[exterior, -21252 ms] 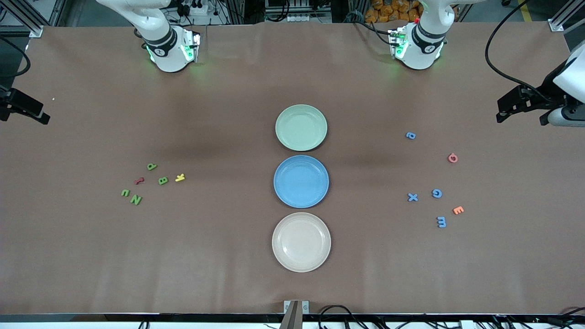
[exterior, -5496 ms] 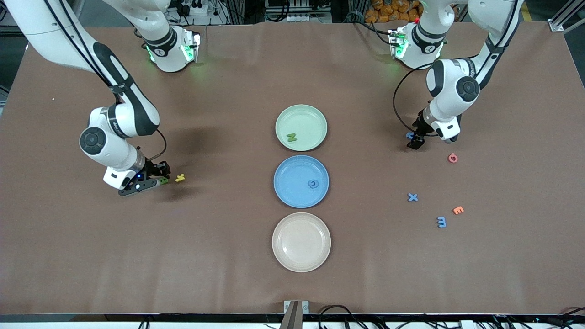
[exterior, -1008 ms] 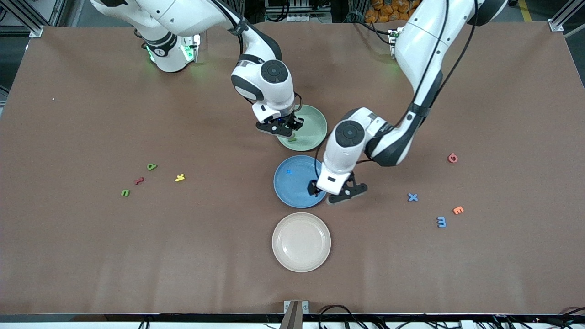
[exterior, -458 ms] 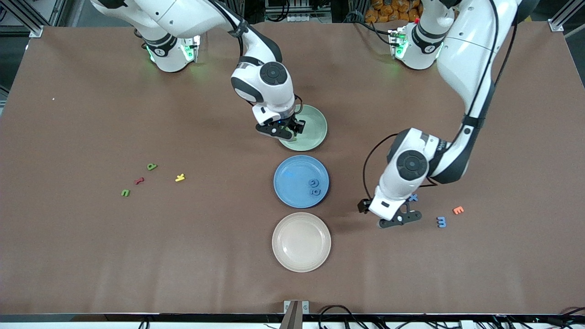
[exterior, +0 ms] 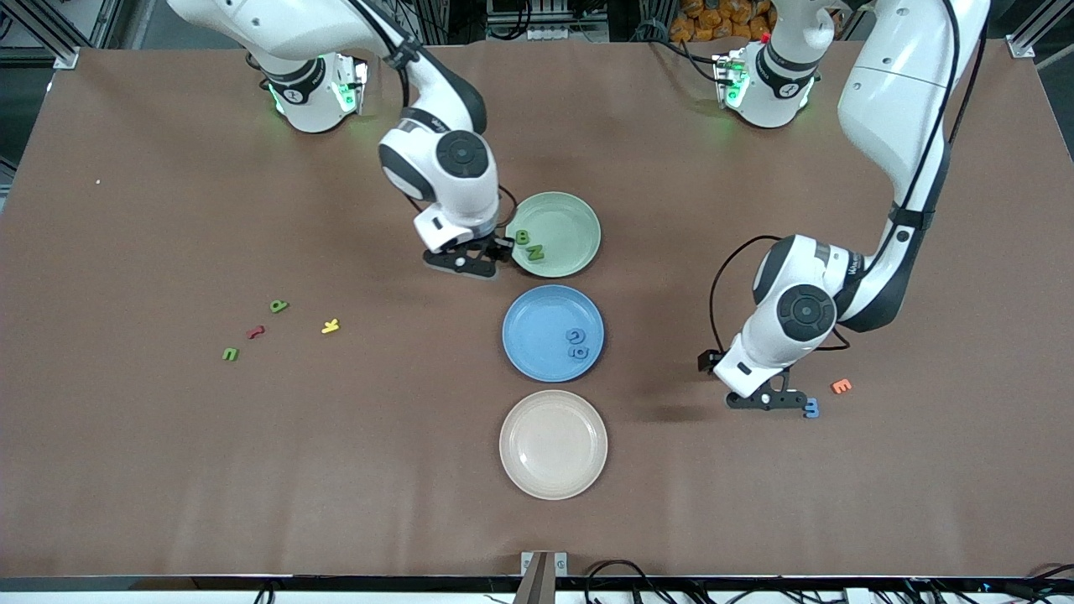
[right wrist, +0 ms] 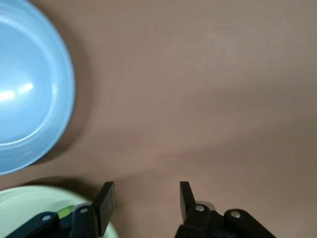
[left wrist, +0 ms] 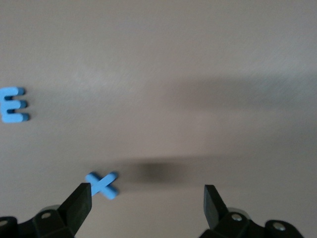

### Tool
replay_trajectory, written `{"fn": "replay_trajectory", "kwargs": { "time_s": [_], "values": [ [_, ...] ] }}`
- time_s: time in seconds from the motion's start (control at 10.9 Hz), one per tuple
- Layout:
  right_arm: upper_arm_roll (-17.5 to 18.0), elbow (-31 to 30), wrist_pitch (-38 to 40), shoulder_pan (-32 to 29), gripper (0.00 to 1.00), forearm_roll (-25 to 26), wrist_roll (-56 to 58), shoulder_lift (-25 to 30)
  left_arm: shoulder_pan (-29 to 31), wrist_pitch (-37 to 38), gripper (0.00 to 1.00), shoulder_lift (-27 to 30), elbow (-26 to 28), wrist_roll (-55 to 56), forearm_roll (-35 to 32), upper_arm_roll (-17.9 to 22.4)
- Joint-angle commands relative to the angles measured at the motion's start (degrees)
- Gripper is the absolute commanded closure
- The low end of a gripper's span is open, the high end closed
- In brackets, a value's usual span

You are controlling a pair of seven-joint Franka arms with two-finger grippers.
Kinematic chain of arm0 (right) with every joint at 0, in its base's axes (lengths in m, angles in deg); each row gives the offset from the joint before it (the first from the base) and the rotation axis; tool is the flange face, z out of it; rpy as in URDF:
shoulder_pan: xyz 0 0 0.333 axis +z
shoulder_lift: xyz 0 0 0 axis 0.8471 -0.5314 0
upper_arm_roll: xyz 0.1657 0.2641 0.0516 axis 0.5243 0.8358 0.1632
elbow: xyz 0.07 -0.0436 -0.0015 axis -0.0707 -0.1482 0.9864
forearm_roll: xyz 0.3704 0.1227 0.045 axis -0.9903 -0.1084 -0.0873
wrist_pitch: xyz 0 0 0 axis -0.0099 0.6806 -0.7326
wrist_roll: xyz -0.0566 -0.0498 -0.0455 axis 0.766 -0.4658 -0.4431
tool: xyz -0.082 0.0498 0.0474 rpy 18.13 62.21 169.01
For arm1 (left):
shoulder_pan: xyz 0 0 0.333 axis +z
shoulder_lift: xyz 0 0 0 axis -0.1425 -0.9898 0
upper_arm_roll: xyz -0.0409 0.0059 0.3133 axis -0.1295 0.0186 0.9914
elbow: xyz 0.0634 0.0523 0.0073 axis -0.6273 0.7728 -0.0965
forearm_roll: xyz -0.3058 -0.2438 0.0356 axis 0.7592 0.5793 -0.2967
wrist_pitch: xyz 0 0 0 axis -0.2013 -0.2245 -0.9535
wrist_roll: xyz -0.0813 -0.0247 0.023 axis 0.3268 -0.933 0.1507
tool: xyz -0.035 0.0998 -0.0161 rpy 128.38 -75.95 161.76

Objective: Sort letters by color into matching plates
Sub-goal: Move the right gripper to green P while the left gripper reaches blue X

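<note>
Green letters, a B [exterior: 522, 237] and an N [exterior: 535, 250], are seen lying in the green plate [exterior: 570, 220], and two blue letters [exterior: 576, 342] lie in the blue plate [exterior: 537, 335]; the beige plate [exterior: 553, 445] is bare. The step in hand is judged to be the return for fresh pieces after a drop. The right gripper [exterior: 464, 259] is held over the table just beside the green plate's rim, its jaws parted and nothing between them in the right wrist view [right wrist: 146, 203]. The left gripper [exterior: 768, 400] is held low, spread wide and empty, near the blue X [left wrist: 102, 184] and the blue E [exterior: 810, 408]; the X is hidden by the arm in the front view. An orange E [exterior: 841, 386] lies beside them. A closer centring over the X would be called for next, since one fingertip [left wrist: 79, 197] sits almost over it. Toward the right arm's end, green [exterior: 278, 306], red [exterior: 256, 332], yellow [exterior: 331, 326] and green [exterior: 230, 355] pieces remain. Against half a second ago, the B has been released into the green plate and the right gripper has been drawn off it, while the left gripper has been carried on toward the blue E
</note>
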Motion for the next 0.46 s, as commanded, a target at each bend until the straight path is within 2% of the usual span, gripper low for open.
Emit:
{"fn": "replay_trajectory", "kwargs": {
  "time_s": [0.0, 0.18, 0.37],
  "values": [
    [0.5, -10.0, -0.4, -6.3, 0.39, -2.5, 11.2, 8.8, 3.1, 0.1, 0.0, 3.4, 5.6, -6.0, -1.1, -1.1],
    [0.4, -13.8, -0.4, -10.5, 0.39, -5.9, 19.0, 13.2, 5.3, -0.1, 0.0, 2.8, 6.0, -9.8, -0.4, -1.3],
    [-0.2, -16.7, 1.5, -15.8, 0.37, -7.5, 29.8, 16.1, 9.2, -0.3, 0.0, 1.9, 6.0, -14.5, 1.1, -4.2]
  ]
}}
